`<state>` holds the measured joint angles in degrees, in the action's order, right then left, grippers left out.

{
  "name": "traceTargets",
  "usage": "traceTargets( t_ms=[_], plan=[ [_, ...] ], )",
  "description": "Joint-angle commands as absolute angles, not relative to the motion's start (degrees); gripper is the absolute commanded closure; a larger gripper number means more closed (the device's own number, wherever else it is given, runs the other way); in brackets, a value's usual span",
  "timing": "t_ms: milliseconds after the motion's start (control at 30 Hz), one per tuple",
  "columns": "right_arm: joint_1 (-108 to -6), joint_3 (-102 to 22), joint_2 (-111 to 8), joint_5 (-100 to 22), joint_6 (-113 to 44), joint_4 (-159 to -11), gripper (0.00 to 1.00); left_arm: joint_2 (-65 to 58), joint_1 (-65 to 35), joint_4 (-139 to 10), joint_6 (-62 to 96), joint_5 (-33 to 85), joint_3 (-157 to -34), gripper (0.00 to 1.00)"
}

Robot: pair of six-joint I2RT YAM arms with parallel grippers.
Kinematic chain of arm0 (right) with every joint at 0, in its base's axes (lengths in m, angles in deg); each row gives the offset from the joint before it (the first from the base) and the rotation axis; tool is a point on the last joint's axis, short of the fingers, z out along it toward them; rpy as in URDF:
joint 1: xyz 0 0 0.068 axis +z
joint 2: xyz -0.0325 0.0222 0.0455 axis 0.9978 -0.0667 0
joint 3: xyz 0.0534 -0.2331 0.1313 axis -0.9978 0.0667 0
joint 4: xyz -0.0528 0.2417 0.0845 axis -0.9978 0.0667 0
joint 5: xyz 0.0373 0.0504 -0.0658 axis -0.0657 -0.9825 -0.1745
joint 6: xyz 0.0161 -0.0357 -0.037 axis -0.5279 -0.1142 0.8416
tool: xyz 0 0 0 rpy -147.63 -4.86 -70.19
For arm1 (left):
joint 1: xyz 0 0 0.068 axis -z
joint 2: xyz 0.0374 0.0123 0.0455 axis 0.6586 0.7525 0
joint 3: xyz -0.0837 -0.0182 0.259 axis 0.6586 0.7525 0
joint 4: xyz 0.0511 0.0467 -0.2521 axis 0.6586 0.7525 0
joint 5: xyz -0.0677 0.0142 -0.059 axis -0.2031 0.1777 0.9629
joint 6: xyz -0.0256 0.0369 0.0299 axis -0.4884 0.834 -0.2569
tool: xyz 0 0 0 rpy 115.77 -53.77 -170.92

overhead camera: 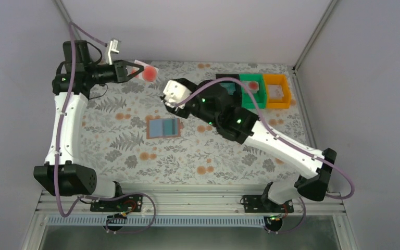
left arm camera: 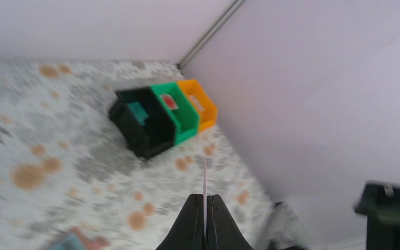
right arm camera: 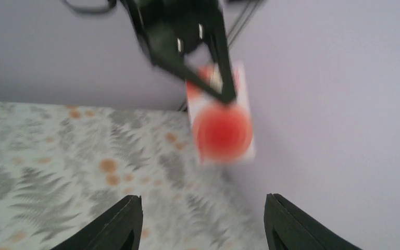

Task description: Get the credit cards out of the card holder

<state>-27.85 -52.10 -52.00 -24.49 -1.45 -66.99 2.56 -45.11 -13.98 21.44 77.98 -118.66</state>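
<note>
- We see the left gripper [overhead camera: 137,71] raised over the table's [overhead camera: 109,151] far-left corner. It is clamped on a white card [overhead camera: 150,74] w/ a red disc; from the left wrist cam the card shows edge-on btwn the pressed-together fingers.
- The right gripper [right arm camera: 202,200] faces that card, jaws spread wide, holding nothing and not touching it.
- The card holder [overhead camera: 164,127] lies open mid-table, blue side up, apart from both grippers.
- At far right, a black bin [left arm camera: 140,130], green bin [left arm camera: 183,117] and orange bin [left arm camera: 207,109] stand in a row. A teal card [left arm camera: 137,112] sits in the black one, a red-marked card [left arm camera: 170,102] in the green.
</note>
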Motion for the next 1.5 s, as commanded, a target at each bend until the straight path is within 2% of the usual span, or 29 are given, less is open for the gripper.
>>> traceTargets(
  t_ms=[0,433,533,733,1067,1467],
  plan=[
    [-22.2,-51.7,-57.7,-11.0,20.8,-86.6,0.39,1.3,-44.8,-27.4,-7.8,84.0,-111.6,0.98],
    [-21.9,-52.3,-67.5,-3.4,38.2,-98.8,0.44,-0.5,-44.7,-27.3,-12.9,79.4,-108.1,0.97],
    [-22.1,-51.8,-69.5,-0.4,42.0,-103.2,0.48,-0.9,-44.7,-27.6,-13.4,79.6,-106.9,0.98],
    [-22.4,-52.8,-71.4,1.4,44.5,-103.1,0.52,-1.4,-44.3,-28.5,-13.4,80.3,-106.3,0.98],
    [-20.3,-52.3,-72.1,1.3,44.5,-98.5,0.40,-1.9,-44.3,-29.6,-13.5,80.2,-105.0,0.98],
    [-19.9,-50.9,-70.8,2.3,43.3,-99.7,0.43,-1.5,-44.3,-30.5,-13.6,79.9,-102.8,0.98]
  ],
)
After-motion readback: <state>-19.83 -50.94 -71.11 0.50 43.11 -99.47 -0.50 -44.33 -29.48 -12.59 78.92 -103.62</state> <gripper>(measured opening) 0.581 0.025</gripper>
